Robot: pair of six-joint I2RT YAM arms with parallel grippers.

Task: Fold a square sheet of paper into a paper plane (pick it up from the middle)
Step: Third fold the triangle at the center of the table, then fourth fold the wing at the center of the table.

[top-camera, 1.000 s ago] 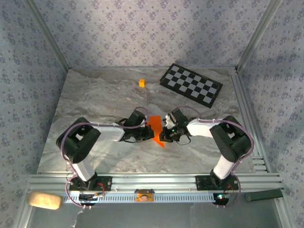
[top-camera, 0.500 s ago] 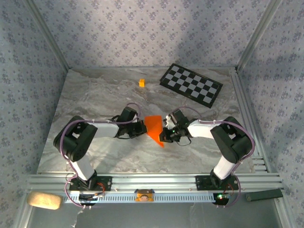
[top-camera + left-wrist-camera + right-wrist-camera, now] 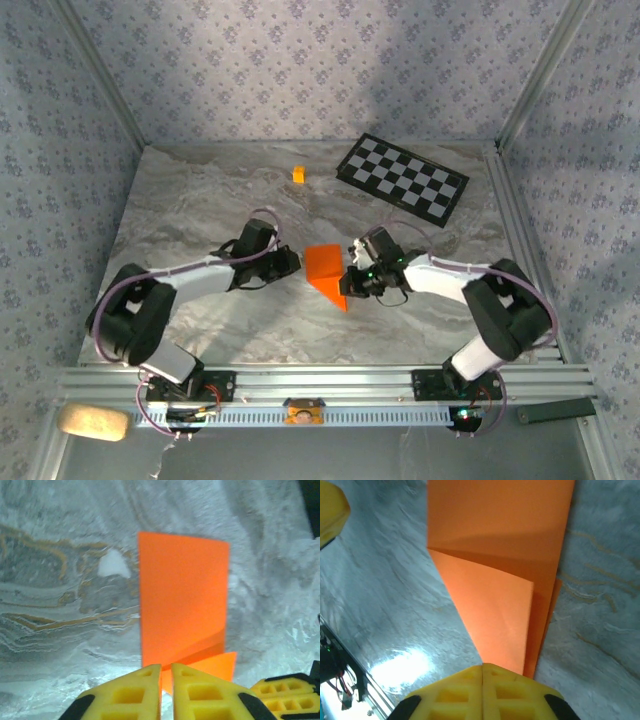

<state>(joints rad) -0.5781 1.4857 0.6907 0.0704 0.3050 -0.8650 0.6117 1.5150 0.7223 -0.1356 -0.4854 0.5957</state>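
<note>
Two pincers of mine flank the folded orange paper (image 3: 324, 268), which lies mid-way across the marble table (image 3: 200, 200) with its point toward 5 o'clock. My right pincer (image 3: 348, 283), at the paper's 4 o'clock, is closed just above its edge. My left pincer (image 3: 294, 263), at its 9 o'clock, has its fingers slightly apart just beside the paper; whether they nip it I cannot tell.

Behind the right hand (image 3: 482, 667) you cannot see part of the right edge of the square sheet of paper (image 3: 500, 555). The right wrist view cuts off its far end.
</note>
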